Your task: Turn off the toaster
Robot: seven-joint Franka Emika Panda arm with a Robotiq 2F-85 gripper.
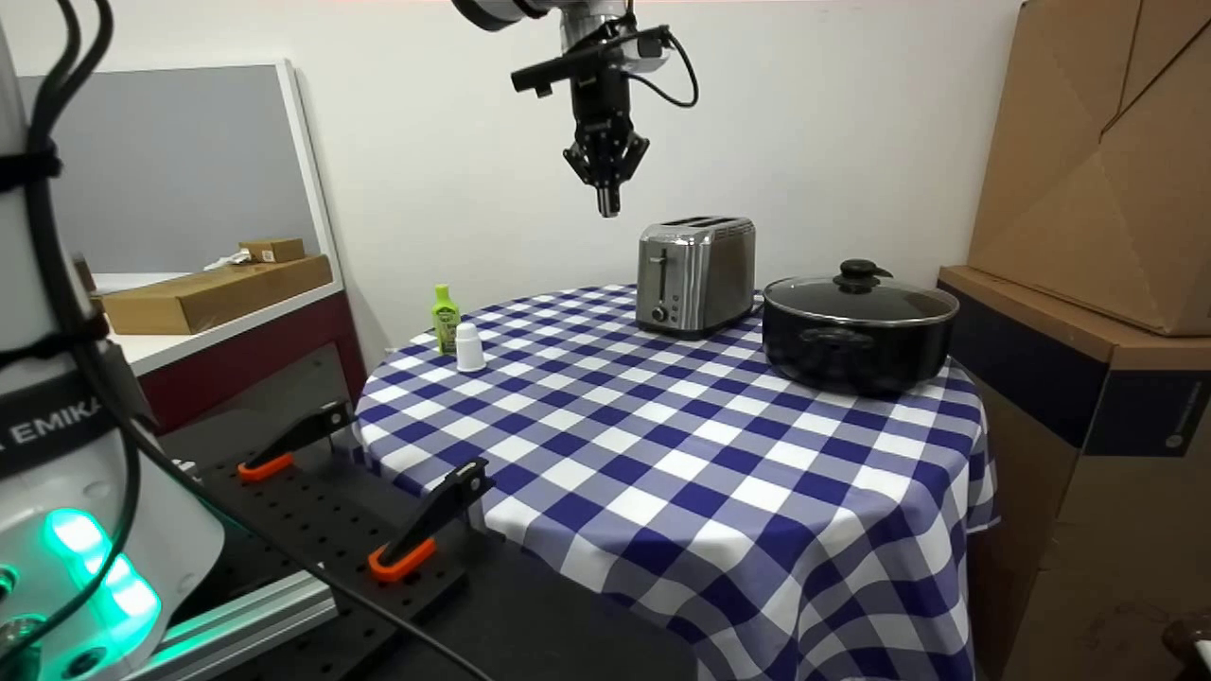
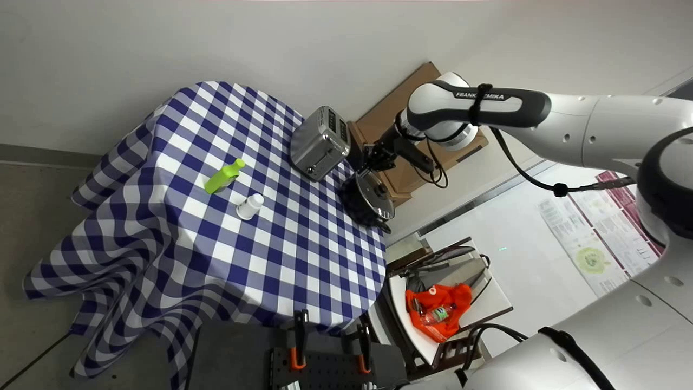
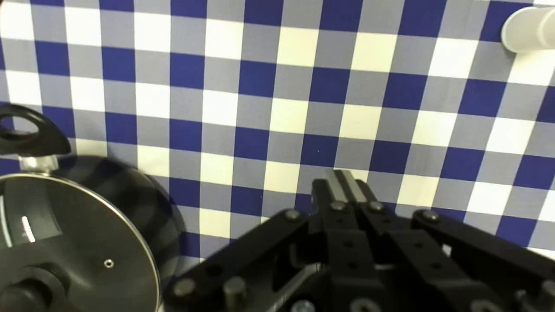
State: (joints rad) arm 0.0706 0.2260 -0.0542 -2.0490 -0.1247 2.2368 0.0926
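Wrist view: close, downward. Both exterior views, farther, share tablecloth (image 1: pixel 605 426).

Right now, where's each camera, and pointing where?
Exterior view: beside the white robot base, facing across the blue checked tablecloth; shows base, grey wrist, black gripper.
Exterior view: near the base, facing down over the tablecloth; shows white arm, gripper.
Wrist view: on the wrist, looking down at the tablecloth; shows black fingers.
Both exterior views share the boxy silver toaster.

This strikes me as a robotics lab: a Franka Emika arm (image 2: pixel 574 124) stands beside a perforated black plate (image 1: pixel 331 501) with black-and-orange clamps (image 1: pixel 435 511), and large cardboard boxes (image 1: pixel 1088 218) sit stacked. The blue gingham tablecloth (image 1: pixel 605 445), toaster (image 1: pixel 695 279) and lidded pot (image 1: pixel 856 350), though, lend it a touch of home kitchen.
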